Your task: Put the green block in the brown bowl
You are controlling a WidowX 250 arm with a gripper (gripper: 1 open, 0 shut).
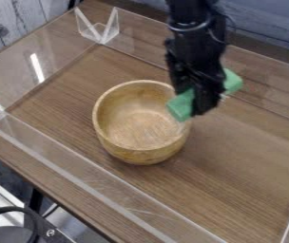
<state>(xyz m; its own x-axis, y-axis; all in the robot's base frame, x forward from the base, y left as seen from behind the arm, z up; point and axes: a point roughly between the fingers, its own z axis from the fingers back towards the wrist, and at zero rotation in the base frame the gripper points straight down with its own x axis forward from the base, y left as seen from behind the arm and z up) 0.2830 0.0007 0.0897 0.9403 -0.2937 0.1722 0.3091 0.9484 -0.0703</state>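
I had the black robot gripper (198,93) pinching the small bright green rectangular block (205,93) across its narrow width, fingers clamped on it rather than spread. The block hung clear of the wooden table (236,180), above the right-hand rim of the round light-brown wooden bowl (141,121). Its long axis ran slantwise, lower end toward the bowl. I judged the bowl's hollow lay down and to the left of the fingers.
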